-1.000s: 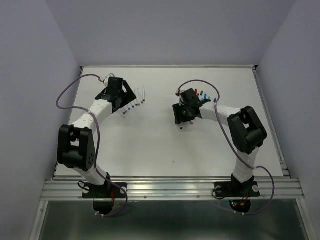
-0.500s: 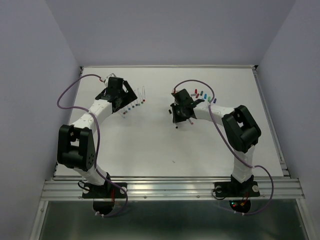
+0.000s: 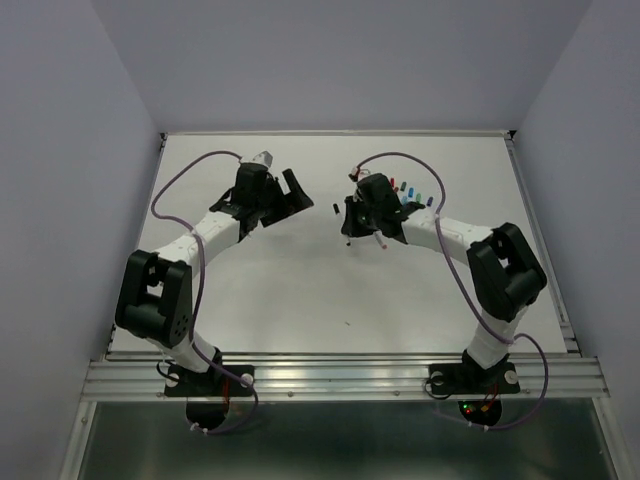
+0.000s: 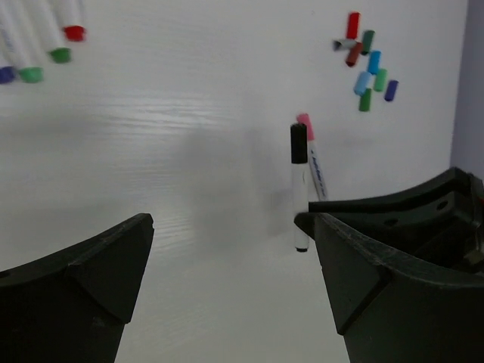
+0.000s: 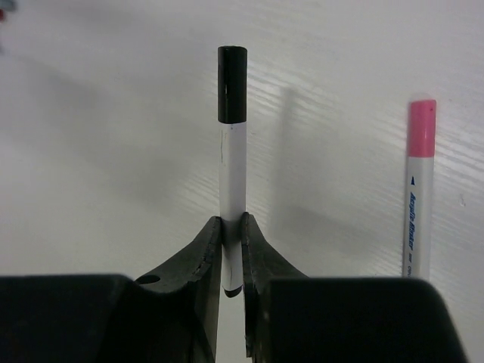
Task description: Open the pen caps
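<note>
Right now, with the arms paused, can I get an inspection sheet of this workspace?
Surface: white table, wood-grain texture, looks dry.
Job's things: black-capped pen held by its white barrel, cap on; pink-capped pen lying beside it; loose caps clustered on the far right; capped pens in a row on the far left.
Clutter: one tiny dark speck, too small to identify.
Grippers: left gripper open and empty, facing the held pen; right gripper shut on the black-capped pen.
Cables: purple cables looped above the arms, clear of the pens.
Surroundings: plain pale walls; metal rail along the near edge.
</note>
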`<state>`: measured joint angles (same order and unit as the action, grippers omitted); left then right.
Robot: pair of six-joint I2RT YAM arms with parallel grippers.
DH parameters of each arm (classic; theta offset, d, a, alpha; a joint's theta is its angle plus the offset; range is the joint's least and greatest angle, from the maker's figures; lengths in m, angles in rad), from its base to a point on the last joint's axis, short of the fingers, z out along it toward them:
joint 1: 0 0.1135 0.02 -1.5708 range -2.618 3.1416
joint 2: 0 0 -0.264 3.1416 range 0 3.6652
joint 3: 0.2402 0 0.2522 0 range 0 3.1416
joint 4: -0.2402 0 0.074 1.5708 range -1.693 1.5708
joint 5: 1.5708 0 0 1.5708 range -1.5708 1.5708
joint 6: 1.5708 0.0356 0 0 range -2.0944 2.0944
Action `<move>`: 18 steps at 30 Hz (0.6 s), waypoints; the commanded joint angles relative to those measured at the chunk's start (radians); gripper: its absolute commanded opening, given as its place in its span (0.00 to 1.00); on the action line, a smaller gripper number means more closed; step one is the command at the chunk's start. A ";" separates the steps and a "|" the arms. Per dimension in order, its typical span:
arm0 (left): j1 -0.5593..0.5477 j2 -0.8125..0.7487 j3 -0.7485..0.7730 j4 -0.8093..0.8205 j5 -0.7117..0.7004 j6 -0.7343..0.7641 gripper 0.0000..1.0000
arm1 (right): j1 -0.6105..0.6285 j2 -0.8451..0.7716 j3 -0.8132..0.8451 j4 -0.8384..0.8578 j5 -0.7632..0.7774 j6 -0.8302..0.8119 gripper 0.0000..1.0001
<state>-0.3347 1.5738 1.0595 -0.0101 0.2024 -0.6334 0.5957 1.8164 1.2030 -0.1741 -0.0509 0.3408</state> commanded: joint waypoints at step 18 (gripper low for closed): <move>-0.133 -0.247 -0.271 0.705 0.417 -0.063 0.95 | 0.004 -0.358 -0.118 0.432 -0.133 0.349 0.05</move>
<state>-0.4496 1.3823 0.8177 0.5541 0.5423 -0.7185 0.5961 1.4891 1.0504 0.1944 -0.1917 0.6010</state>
